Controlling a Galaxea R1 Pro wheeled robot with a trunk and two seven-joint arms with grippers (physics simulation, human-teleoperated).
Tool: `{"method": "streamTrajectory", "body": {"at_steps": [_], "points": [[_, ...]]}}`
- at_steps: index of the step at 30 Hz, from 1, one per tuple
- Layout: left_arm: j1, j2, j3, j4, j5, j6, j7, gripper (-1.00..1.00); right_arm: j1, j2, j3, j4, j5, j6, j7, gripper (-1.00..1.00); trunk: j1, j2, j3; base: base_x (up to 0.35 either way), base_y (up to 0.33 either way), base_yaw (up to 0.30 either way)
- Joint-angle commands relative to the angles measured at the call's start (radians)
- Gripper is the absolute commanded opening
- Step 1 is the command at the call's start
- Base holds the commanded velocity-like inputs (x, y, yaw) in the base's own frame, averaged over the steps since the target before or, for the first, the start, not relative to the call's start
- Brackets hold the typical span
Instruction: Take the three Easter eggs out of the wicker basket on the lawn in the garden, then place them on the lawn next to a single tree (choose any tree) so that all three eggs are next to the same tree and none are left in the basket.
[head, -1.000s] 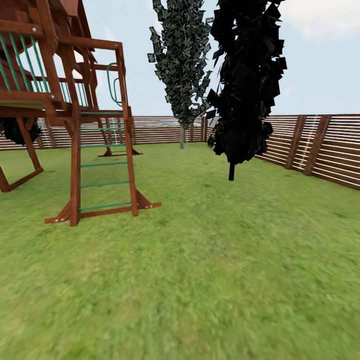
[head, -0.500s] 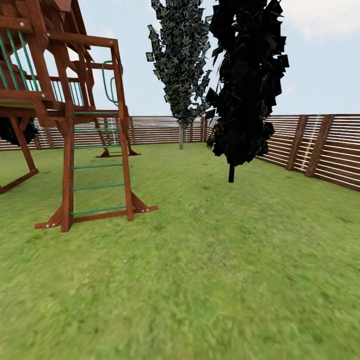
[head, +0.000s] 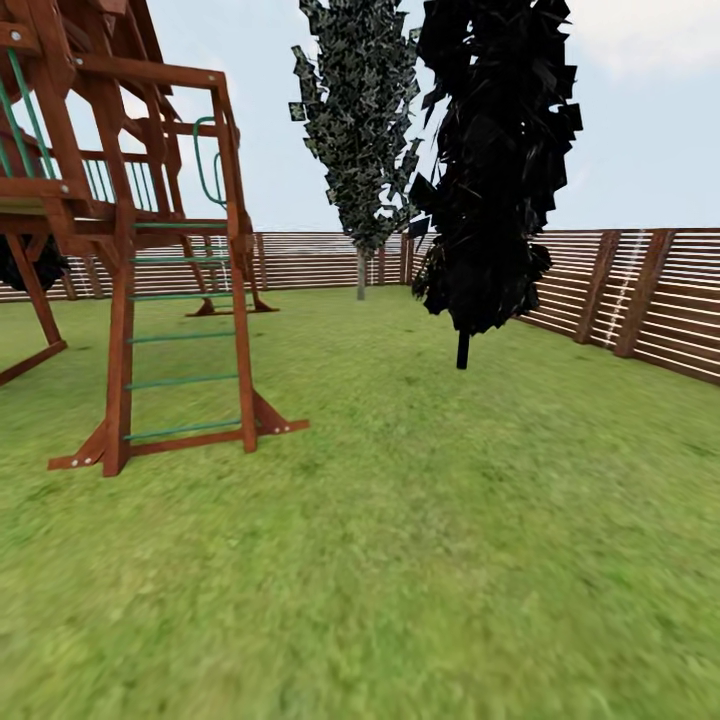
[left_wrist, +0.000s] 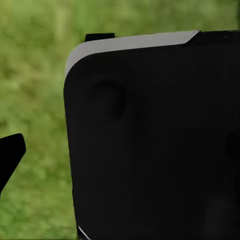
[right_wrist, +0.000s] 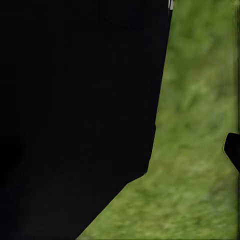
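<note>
- Looking along the left arm's wrist camera, a large black housing with a pale edge (left_wrist: 150, 140) is seen against blurred grass; a dark tip at the frame's edge may belong to the left claw, so whether it is open or closed cannot be told, nor whether anything is held.
- From the right wrist camera a black body (right_wrist: 75, 110) is seen over grass, with a small dark tip at the edge; the right claw's opening cannot be told either.
- From the head camera, the lawn (head: 420, 560) is seen stretching to a wooden play frame with a green-runged ladder (head: 180, 340).
- Beyond stand the tree (head: 362, 130) with its pale trunk and, nearer, a black conifer (head: 495, 170), both before the slatted fence (head: 640, 290).
- No eggs or basket are seen here.
- The eggs are judged light, rigid, smooth and prone to rolling; each would best be gripped across its widest middle, gently.
</note>
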Motion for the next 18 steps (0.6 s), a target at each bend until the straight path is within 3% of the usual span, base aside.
{"method": "streamTrajectory", "body": {"at_steps": [1,18], "points": [[0.001,0.000,0.001,-0.003,-0.003,0.001,0.000,1.00,-0.001,0.000,-0.001,0.001,0.008,0.001,-0.001,1.00,0.001,0.000,-0.001,0.312,-0.108,0.000],[0.001,0.000,0.001,-0.003,-0.003,0.001,-0.001,1.00,-0.001,0.000,-0.001,0.001,0.008,0.000,-0.003,1.00,0.001,0.000,-0.001,0.312,-0.108,0.000]]}}
